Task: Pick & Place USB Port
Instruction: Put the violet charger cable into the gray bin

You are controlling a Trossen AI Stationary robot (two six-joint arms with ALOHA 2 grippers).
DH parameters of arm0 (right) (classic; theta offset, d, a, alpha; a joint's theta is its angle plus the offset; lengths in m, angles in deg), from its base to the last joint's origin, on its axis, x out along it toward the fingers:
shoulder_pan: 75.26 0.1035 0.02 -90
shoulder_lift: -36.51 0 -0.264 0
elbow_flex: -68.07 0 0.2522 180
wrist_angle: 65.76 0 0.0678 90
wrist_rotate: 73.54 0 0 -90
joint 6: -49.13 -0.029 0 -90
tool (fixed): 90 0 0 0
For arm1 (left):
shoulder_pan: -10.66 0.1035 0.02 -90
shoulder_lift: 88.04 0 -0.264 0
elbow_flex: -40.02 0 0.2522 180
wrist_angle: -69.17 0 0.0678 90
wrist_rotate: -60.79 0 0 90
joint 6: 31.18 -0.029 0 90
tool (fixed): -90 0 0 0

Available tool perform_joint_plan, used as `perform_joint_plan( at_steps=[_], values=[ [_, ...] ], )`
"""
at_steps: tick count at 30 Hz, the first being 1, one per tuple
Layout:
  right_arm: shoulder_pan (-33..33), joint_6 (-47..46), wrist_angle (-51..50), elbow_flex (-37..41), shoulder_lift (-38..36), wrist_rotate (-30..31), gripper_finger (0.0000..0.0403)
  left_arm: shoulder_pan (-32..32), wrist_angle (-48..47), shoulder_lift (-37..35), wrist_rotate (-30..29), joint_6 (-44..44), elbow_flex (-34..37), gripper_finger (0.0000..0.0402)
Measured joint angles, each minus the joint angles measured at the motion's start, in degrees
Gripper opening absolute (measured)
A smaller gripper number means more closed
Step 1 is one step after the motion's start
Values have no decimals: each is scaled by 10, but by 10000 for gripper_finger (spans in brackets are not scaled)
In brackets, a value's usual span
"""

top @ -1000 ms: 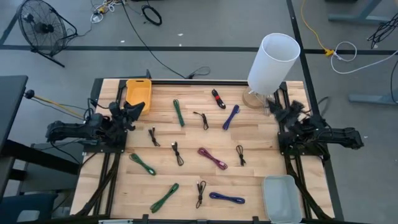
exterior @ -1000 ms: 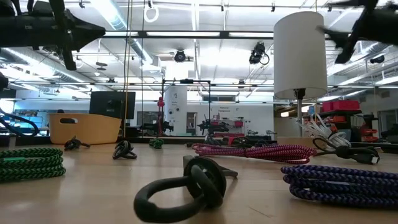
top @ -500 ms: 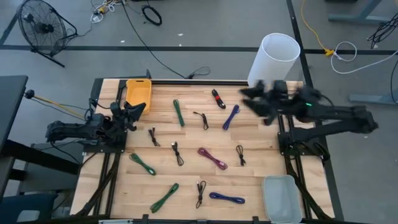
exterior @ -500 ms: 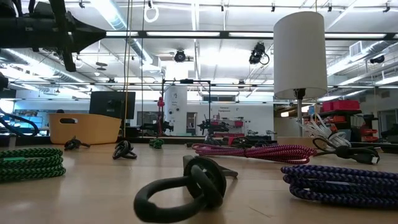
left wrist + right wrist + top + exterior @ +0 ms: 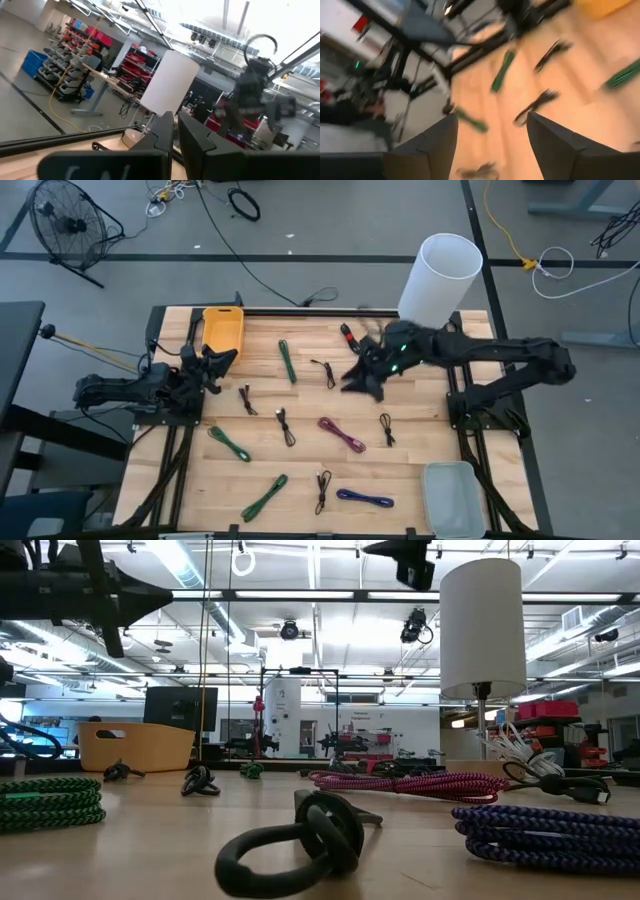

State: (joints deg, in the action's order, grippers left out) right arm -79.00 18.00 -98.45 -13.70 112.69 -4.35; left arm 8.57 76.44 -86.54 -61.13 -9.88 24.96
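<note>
USB cables under part-open, empty right pincer; left pincer clenched, empty, at table edge.

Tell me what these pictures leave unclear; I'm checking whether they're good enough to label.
- Purple cable, high view: the right hand hangs over its lower end.
- Right wrist view: motion blur smears the cables; types can't be told.
- Connector ends, high view: too small to read.
- Low view: right arm cut off by the top edge.
- Grey bin, high view: bottom edge cuts it.
- Left hand: parked at the table's left edge.
</note>
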Motion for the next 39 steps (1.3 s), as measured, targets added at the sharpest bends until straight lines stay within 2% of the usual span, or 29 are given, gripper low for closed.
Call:
perform_joint_plan(
  at_steps=[5,6,10,13,15,23,28,39],
  values=[
    [0,-60,5,22,39,8,237,0,0,0,9,1,0,28],
    [-1,-82,-9,23,48,24,237,0,0,0,11,2,0,28],
    [-12,-212,-93,23,90,156,233,0,0,0,23,6,0,28],
    [-26,-249,-158,23,119,254,223,0,0,0,32,6,0,28],
    [-33,-274,-182,23,133,286,214,0,0,0,38,6,0,28],
    [-66,-312,-187,23,196,299,178,0,1,0,43,6,0,28],
    [-92,-333,-225,23,229,289,171,0,1,0,64,7,0,28],
    [-121,-389,-234,40,238,293,223,0,1,0,84,7,0,28]
  ],
)
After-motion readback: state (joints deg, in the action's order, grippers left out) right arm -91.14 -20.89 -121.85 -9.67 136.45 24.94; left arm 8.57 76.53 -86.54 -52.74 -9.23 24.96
